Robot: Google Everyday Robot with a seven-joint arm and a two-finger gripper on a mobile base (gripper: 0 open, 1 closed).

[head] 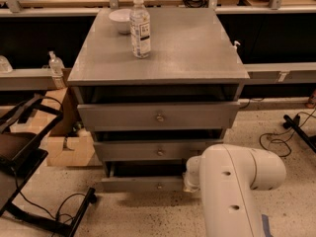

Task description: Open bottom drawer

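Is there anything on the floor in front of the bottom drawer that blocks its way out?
Nothing visible does: the floor before the bottom drawer is bare. The gripper is at its right end, hidden by the white arm; the black stand foot lies off left.

White, smooth-shelled, rounded robot arm [237, 186]
Two dark holes [226, 173] in shell; gripper concealed behind it, lower right.

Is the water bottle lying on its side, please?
No, the water bottle stands upright on the cabinet top; the gripper is low by the bottom drawer.
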